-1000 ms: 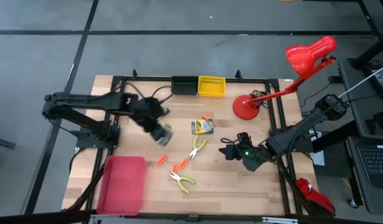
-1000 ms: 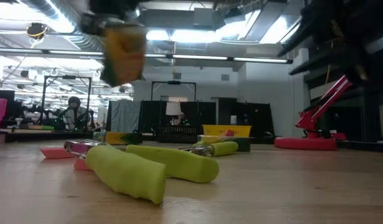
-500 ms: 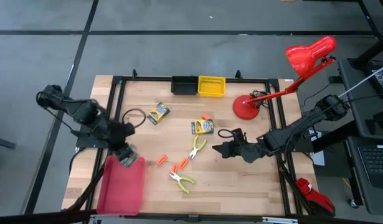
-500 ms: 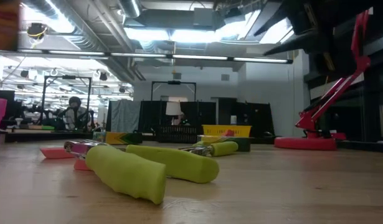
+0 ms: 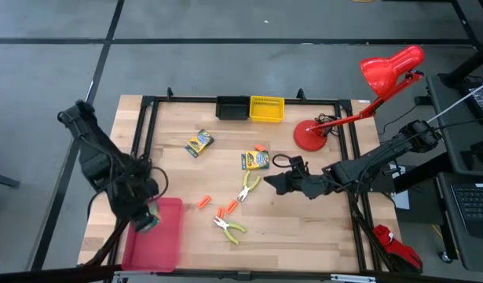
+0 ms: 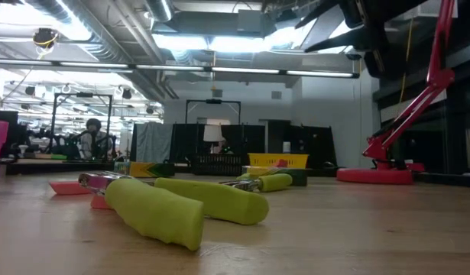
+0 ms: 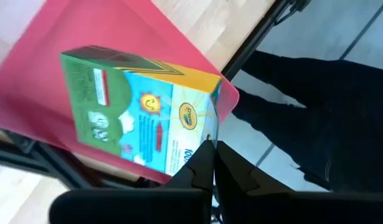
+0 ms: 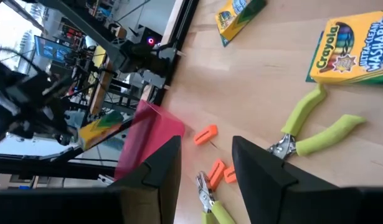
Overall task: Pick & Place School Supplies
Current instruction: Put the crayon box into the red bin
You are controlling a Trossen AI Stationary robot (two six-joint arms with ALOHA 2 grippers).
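While a crayon box (image 7: 141,112) is pinched by the left gripper (image 5: 144,219) over the red tray (image 5: 166,244) at lower left, the right gripper (image 8: 207,163) is held spread.

A red tray (image 5: 166,236) is lying flat at the near left corner of the wooden table (image 5: 304,228). A black bin (image 5: 232,107) and a yellow bin (image 5: 266,108) are sitting side by side at the far edge. A red desk lamp (image 5: 382,75) is standing on its round base by the right side, with its head leaning out past the table. Far back in the room, what may be a person (image 6: 89,137) is sitting at a desk.
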